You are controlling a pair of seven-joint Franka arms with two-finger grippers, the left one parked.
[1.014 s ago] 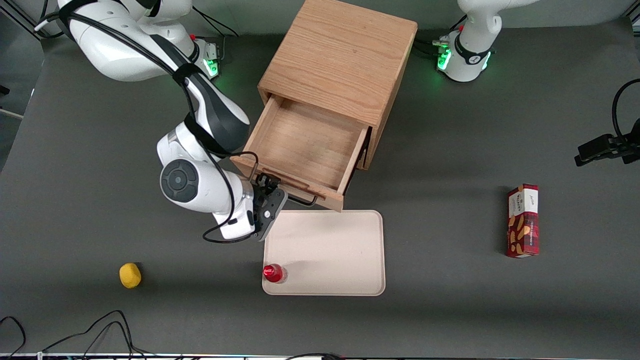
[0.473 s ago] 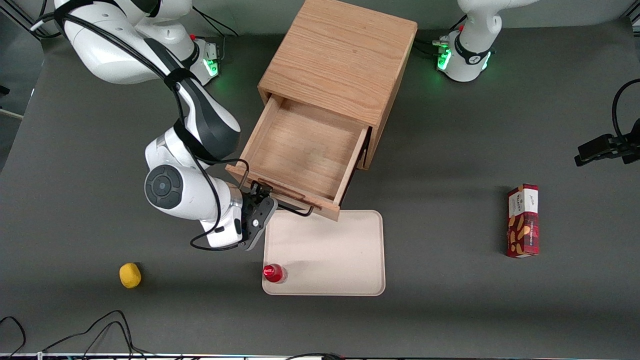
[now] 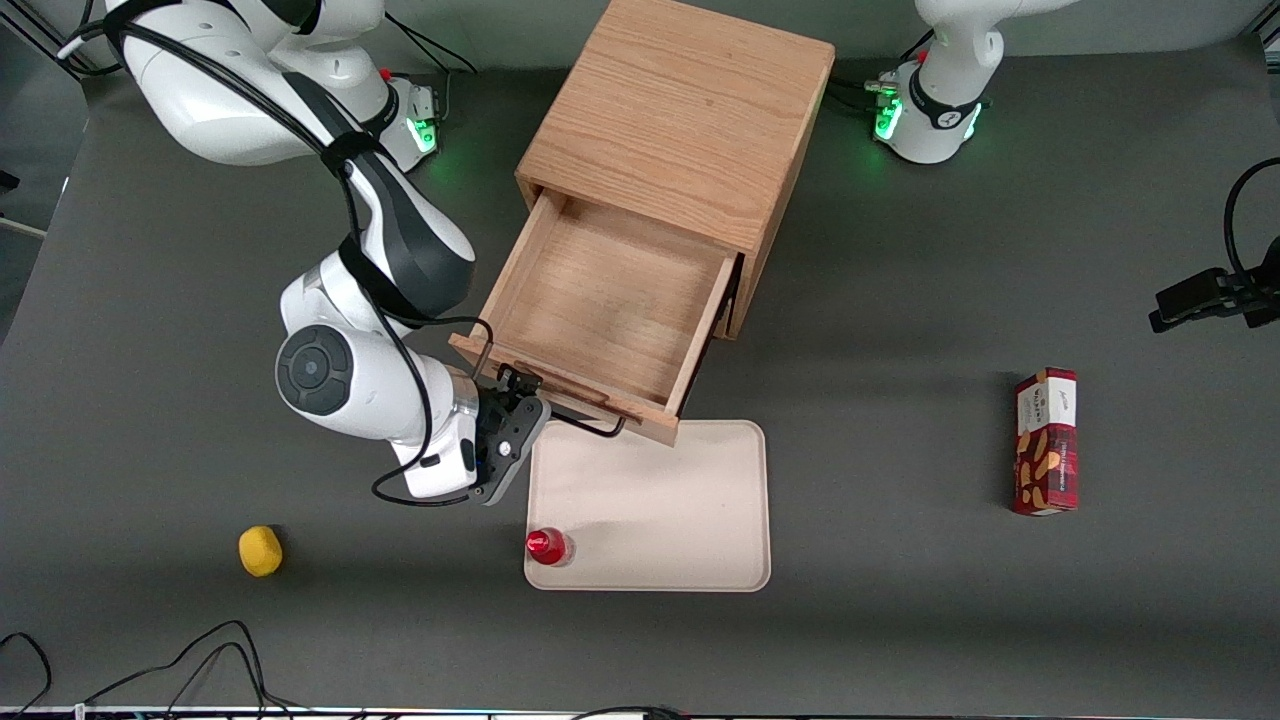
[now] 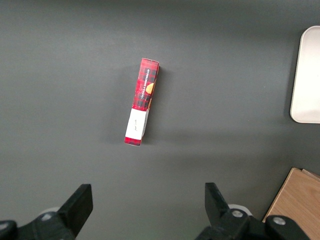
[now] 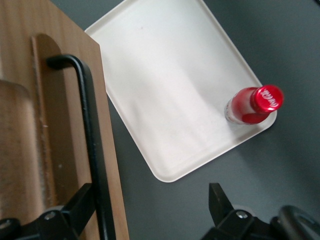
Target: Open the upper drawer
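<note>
**Upper drawer drawn out, gripper at its handle**

Near the surface's front edge, a tray [image 3: 650, 505] carries a bottle [image 3: 547, 546]. Just above the tray's corner, the gripper [image 3: 512, 388] has its fingers spread wide around the black handle [image 5: 92, 145], not clamped. The drawer [image 3: 600, 310] projects far from the cabinet [image 3: 680, 120]; judged largely open, release remaining.

Light-oak grained wood on upper drawer [image 3: 600, 300], thin black metal wire handle [image 5: 92, 145]; matt cream plastic tray [image 3: 660, 510]; matt grey tabletop [image 3: 900, 600].
</note>
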